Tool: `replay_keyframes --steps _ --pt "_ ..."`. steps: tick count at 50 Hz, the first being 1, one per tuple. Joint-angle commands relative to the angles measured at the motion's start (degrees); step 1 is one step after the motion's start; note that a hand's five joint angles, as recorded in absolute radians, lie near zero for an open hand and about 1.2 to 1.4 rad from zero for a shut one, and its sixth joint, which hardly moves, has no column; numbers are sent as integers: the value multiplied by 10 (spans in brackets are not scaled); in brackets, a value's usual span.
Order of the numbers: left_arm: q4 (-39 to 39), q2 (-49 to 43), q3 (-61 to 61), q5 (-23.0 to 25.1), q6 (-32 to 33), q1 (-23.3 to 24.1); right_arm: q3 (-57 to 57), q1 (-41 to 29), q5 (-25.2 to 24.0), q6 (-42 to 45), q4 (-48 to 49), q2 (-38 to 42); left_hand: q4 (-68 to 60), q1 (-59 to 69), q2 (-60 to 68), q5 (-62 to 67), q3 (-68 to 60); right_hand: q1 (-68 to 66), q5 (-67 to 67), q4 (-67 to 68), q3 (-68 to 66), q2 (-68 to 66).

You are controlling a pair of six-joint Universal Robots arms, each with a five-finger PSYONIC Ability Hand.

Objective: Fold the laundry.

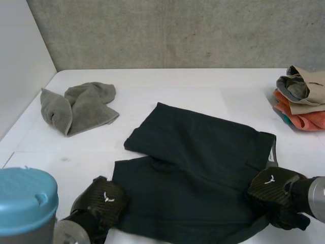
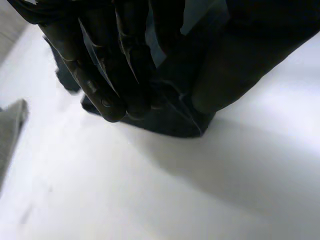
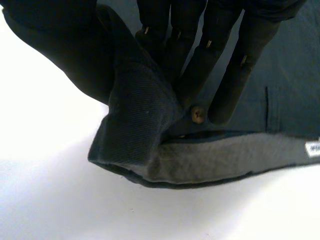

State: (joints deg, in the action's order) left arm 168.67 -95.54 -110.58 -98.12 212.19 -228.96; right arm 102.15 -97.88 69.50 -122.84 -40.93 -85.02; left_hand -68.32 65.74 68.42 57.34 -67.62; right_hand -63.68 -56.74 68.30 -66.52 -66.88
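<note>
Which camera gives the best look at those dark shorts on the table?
The head view: it shows the dark shorts nearly whole, spread on the table. The left wrist view gives one leg corner pinched by the left hand; the right wrist view gives the waistband, with its button, pinched by the right hand.

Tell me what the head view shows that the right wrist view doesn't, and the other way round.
The head view adds a grey towel, a stack of folded clothes and the left hand at a leg hem. The right wrist view adds a brown button. Both share the right hand pinching the waistband of the dark shorts on the white table.
</note>
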Motion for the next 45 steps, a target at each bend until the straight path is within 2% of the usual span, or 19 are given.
replay_keyframes --steps 1,9,10,13,14,19,21,24,28,33,39,45 --pt "-17 -29 78 4 -3 -33 -58 -24 -10 -42 57 31 -117 143 116 127 -124 -163 -133 117 -135 -131" --pt "105 -93 255 -11 -3 -60 -188 -58 44 -179 203 60 -117 143 116 127 -124 -163 -133 117 -135 -131" --pt "141 -100 300 -20 -4 -68 -218 -63 55 -208 256 62 -117 143 116 127 -124 -163 -133 117 -135 -131" --pt "194 -109 374 -33 -6 -77 -264 -68 67 -246 335 59 -117 143 116 127 -124 -163 -133 117 -135 -131" --pt "234 -112 419 -39 -10 -83 -291 -71 77 -272 396 57 -117 143 116 127 -124 -163 -133 117 -135 -131" --pt "355 -117 533 -57 -23 -105 -345 -86 119 -347 584 46 -117 143 116 127 -124 -163 -133 117 -135 -131" --pt "366 -117 564 -62 -27 -107 -353 -100 140 -371 637 47 -117 143 116 127 -124 -163 -133 117 -135 -131" --pt "347 -117 578 -59 -33 -108 -362 -111 148 -369 645 50 -117 143 116 127 -124 -163 -133 117 -135 -131" --pt "285 -105 548 -55 -67 -113 -366 -118 142 -369 627 65 -117 143 116 127 -124 -163 -133 117 -135 -131" --pt "251 -79 450 -52 -118 -119 -330 -128 134 -367 597 79 -117 143 116 127 -124 -163 -133 117 -135 -131" --pt "251 -62 292 -35 -147 -119 -245 -130 113 -367 588 110 -117 143 116 127 -124 -163 -133 117 -135 -131" --pt "290 -86 130 -14 -147 -105 -126 -129 63 -362 592 182 -117 143 116 127 -124 -163 -133 117 -135 -131"
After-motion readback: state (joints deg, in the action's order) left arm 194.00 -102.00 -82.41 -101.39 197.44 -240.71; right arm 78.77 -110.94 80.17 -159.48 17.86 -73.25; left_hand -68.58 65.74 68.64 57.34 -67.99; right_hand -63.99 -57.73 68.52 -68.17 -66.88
